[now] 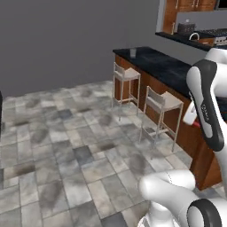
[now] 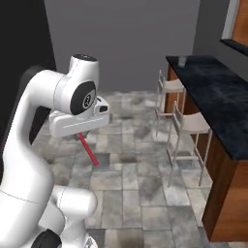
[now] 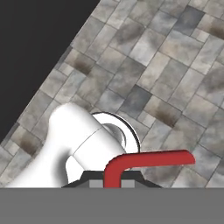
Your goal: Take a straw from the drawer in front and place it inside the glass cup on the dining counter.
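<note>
Two stools (image 1: 163, 103) beside dining counter (image 2: 218, 97); claw (image 3: 114, 183) clamped on straw (image 3: 144, 161) above tiled floor (image 1: 66, 146).

Red against grey stone
Bright red straw (image 3: 148, 160) — mottled grey floor tiles (image 1: 66, 146); black, white-veined dining counter (image 2: 218, 101) over reddish-brown wood.
</note>
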